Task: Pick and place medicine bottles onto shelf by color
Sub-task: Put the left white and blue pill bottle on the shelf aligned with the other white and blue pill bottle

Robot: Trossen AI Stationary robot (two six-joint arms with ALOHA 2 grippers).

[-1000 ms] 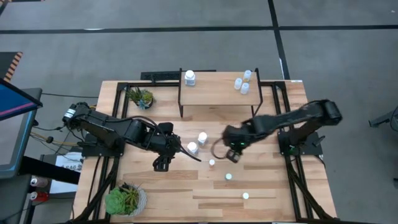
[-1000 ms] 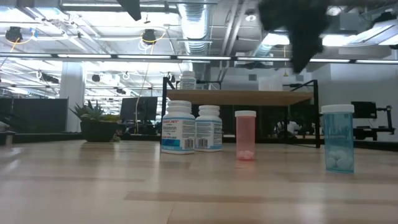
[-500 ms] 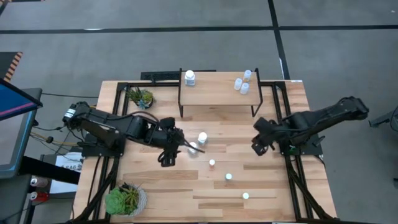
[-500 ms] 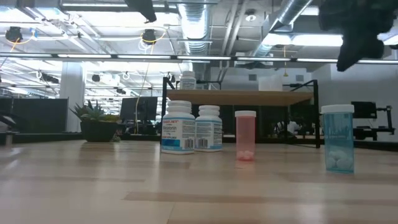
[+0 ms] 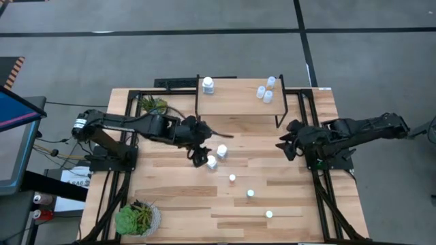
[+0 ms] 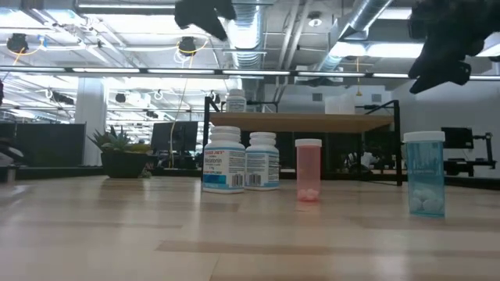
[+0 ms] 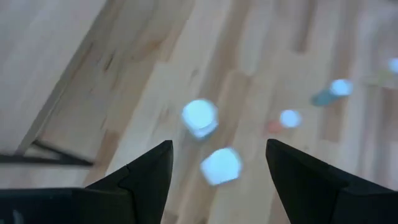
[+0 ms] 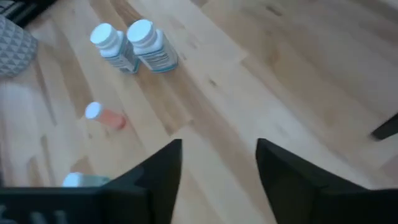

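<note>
Two white medicine bottles [image 5: 221, 150] [image 5: 212, 162] stand upright mid-table, also seen in the low view [image 6: 223, 160]. Nearer stand a reddish bottle [image 5: 232, 177], a pale-blue one [image 5: 250, 193] and another small one [image 5: 268, 214]. The shelf [image 5: 235, 105] at the far side carries one white bottle [image 5: 208, 85] and three pale-blue bottles [image 5: 266, 90]. My left gripper [image 5: 199, 158] hangs open above the table, just left of the nearer white bottle, whose cap [image 7: 221, 166] shows between its fingers farther down. My right gripper [image 5: 285, 146] is open and empty near the right edge.
A potted plant [image 5: 154, 106] stands left of the shelf and a larger one [image 5: 136, 218] sits at the near left corner. The shelf's black legs [image 5: 278, 116] stand close to my right gripper. Bare planks [image 5: 177, 211] lie at the near middle.
My right gripper has drawn back from the middle of the table, near the small bottles, toward the right edge and a little toward the far edge. My left gripper has swung toward the far edge and to the right, ending beside the two white bottles. No bottle has moved.
</note>
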